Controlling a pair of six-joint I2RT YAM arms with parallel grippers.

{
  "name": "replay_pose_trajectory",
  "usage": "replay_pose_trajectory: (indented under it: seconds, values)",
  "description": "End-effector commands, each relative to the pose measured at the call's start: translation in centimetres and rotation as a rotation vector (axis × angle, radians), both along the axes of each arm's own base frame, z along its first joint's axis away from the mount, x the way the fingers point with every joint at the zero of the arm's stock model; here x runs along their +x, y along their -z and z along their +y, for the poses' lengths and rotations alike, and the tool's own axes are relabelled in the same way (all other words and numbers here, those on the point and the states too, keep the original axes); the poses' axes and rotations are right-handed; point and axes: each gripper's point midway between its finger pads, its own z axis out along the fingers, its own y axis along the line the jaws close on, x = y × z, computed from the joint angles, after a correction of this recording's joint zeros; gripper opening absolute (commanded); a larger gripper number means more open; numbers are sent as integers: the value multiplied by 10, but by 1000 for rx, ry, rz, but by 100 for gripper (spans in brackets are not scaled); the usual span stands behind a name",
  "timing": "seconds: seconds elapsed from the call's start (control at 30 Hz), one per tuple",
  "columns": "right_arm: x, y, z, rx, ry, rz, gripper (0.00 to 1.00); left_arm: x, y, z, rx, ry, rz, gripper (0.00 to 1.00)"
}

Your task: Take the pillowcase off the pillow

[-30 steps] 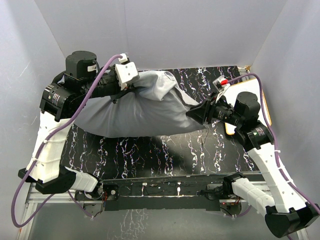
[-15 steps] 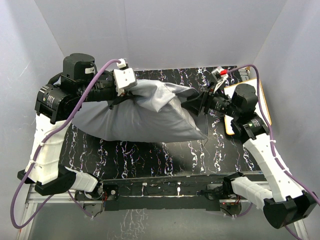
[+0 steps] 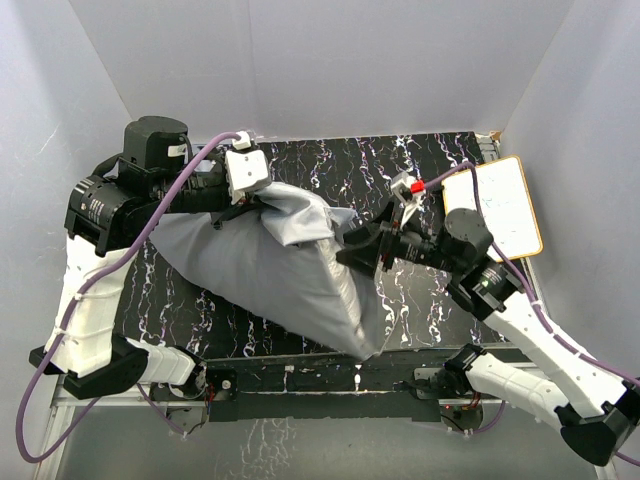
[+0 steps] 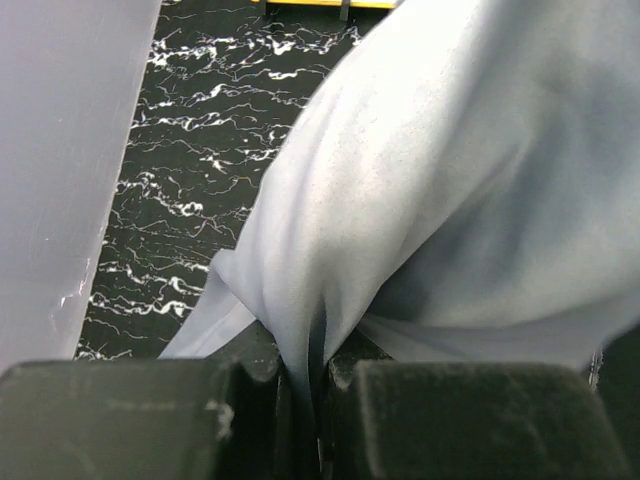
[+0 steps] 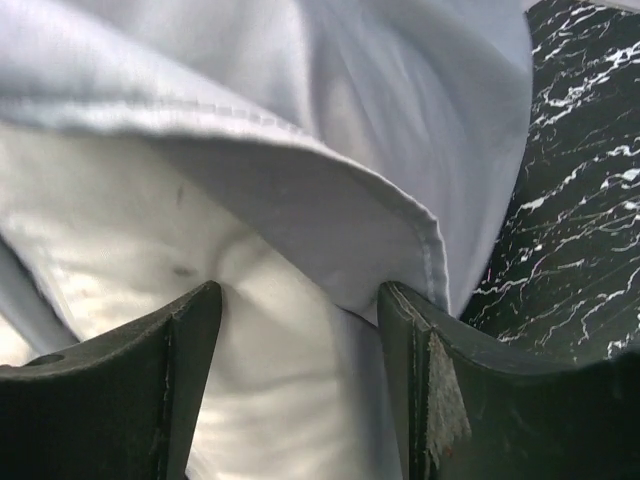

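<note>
Hardly begun: the limp grey fabric pillowcase (image 3: 270,262) covers the plump off-white pillow (image 5: 110,230); left hand (image 4: 315,368) pinches it, right hand (image 5: 300,305) released.

The grey pillowcase (image 3: 270,260) hangs plump and wrinkled, slanting above the black, white-veined counter (image 3: 400,160) from the far left down to the near edge, where its lowest corner hangs just past the rim. The left hand (image 3: 235,205) is clamped on a bunched fold at the upper end of the fabric. The right hand (image 3: 348,250) points leftward with its dark fingers against the pillowcase's right side, about halfway along. A small whiteboard (image 3: 500,205) with an orange rim sits at the counter's right edge.
</note>
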Motion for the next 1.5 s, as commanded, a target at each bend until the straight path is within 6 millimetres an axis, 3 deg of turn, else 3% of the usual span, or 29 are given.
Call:
replay_pose_trajectory:
  seconds: [0.0, 0.2, 0.6, 0.83, 0.93, 1.07, 1.23, 1.37, 1.47]
  values:
    - [-15, -5, -3, 43, 26, -50, 70, 16, -48, -9, -107, -4, -189, 0]
    - [-30, -10, -3, 68, 1, -75, 83, 24, -54, -13, -125, -14, -196, 0]
    - [-2, -1, 10, -13, 186, -67, 83, 32, -52, -22, -143, -14, -157, 0]
    - [-35, -16, 33, -6, 146, -166, 98, 46, -45, -20, -108, -54, -178, 0]
    - [-42, -20, 38, -16, 190, -183, 98, 51, -42, -17, -98, -74, -193, 0]
    - [-46, -10, 50, -110, 309, -193, 98, 58, -38, -14, -88, -105, -201, 0]
    - [-29, 5, 58, -226, 508, -200, 99, 52, -38, -14, -91, -96, -192, 0]
    - [-18, 0, 59, -221, 571, -191, 100, 41, -42, -14, -109, -76, -167, 0]
    - [-13, -5, 54, -207, 590, -186, 94, 33, -47, -13, -123, -61, -159, 0]
